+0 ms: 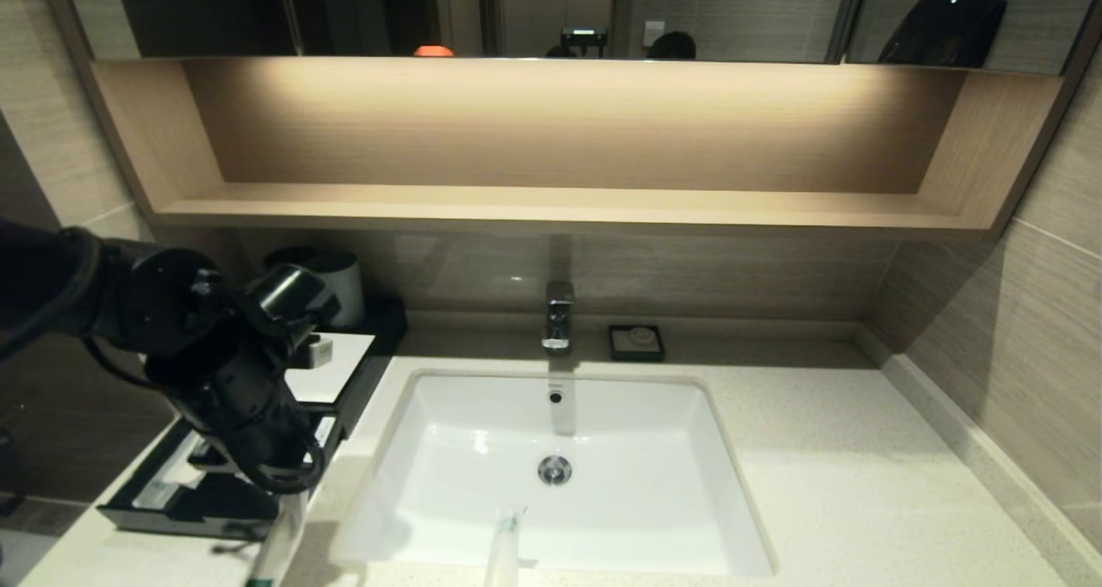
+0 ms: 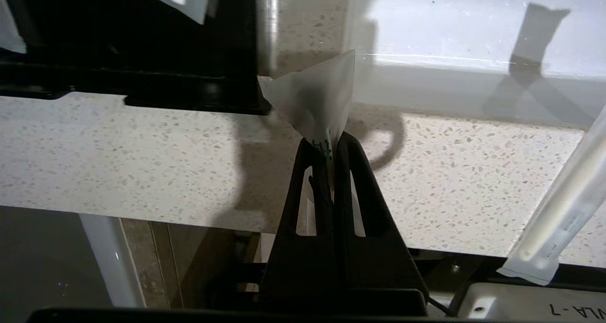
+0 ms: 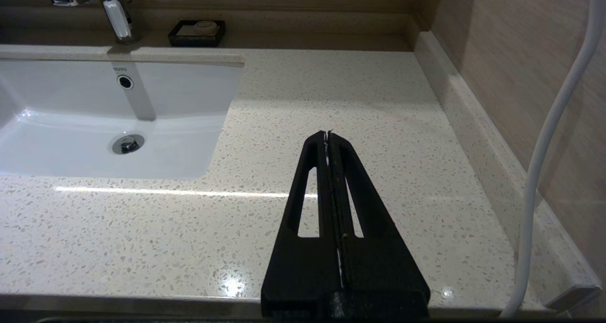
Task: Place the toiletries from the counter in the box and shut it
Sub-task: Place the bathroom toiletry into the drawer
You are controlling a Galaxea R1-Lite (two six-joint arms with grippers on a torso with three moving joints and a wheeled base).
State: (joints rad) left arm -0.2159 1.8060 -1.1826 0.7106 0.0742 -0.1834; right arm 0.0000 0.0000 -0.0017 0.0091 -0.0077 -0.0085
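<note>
Plastic-wrapped packet (image 2: pixel 318 106) pinched in clenched left claw (image 2: pixel 330 145), above counter (image 2: pixel 142 148)

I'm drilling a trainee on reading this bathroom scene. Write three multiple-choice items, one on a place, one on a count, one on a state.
1. Where is the soap dish?
A. in the sink
B. at the back of the counter, beside the faucet
C. on the wooden shelf

2. How many long slim packets show?
A. one
B. two
C. four

3. The left gripper is
A. wide open
B. shut on nothing
C. shut on a packet

Answers:
1 B: it sits just right of the faucet.
2 B: one held, the other packet lies at the sink's front edge.
3 C: wrap sticks out between the closed fingers.
</note>
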